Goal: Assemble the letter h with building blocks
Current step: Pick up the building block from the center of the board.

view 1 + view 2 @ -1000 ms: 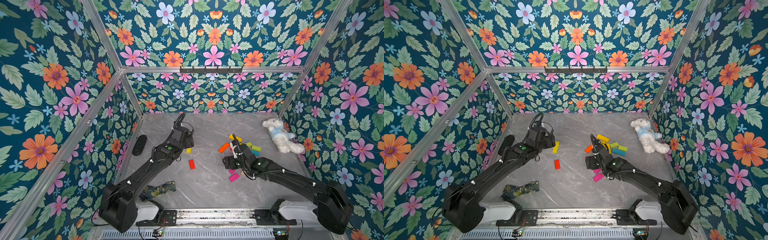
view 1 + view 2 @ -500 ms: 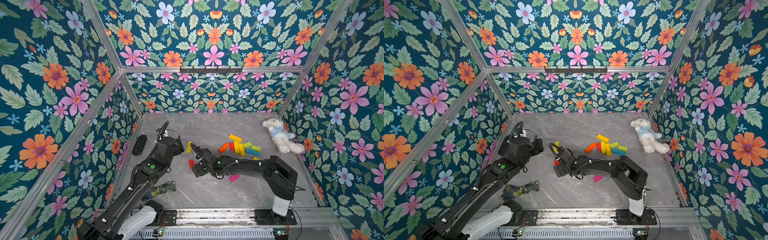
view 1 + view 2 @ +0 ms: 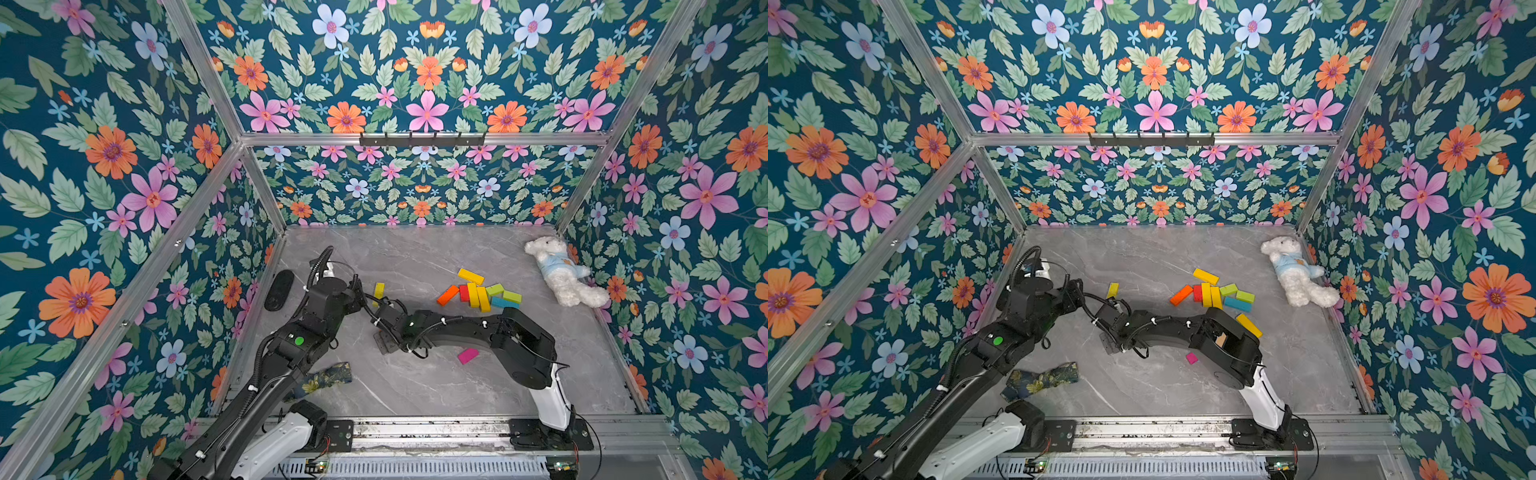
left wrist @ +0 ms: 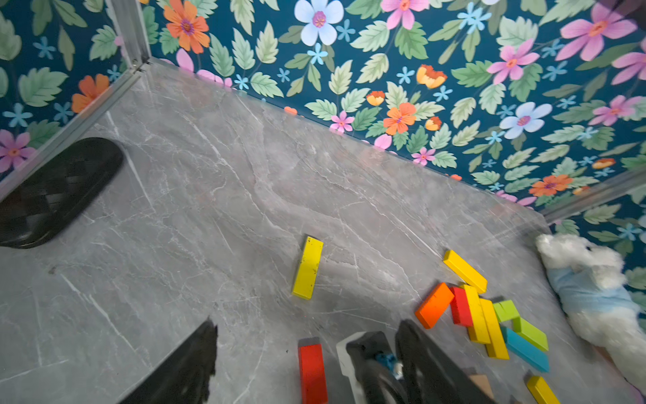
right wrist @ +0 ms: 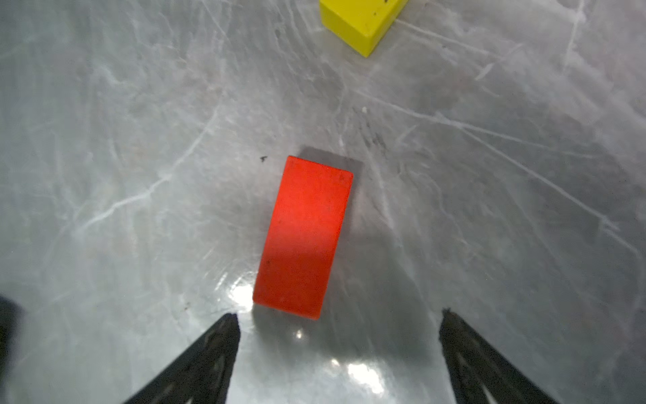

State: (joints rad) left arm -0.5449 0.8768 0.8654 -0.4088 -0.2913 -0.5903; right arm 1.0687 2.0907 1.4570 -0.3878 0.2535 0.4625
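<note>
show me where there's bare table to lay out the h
Bare: the far strip of table along the back wall, between the black oval pad and the bear; and the near patch between the pink block, the patterned cloth and the front rail. Crowded: the block pile near the bear, and the middle under both arms.

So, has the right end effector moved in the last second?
Yes, the right end effector went left, away from the bear, to the red block.
</note>
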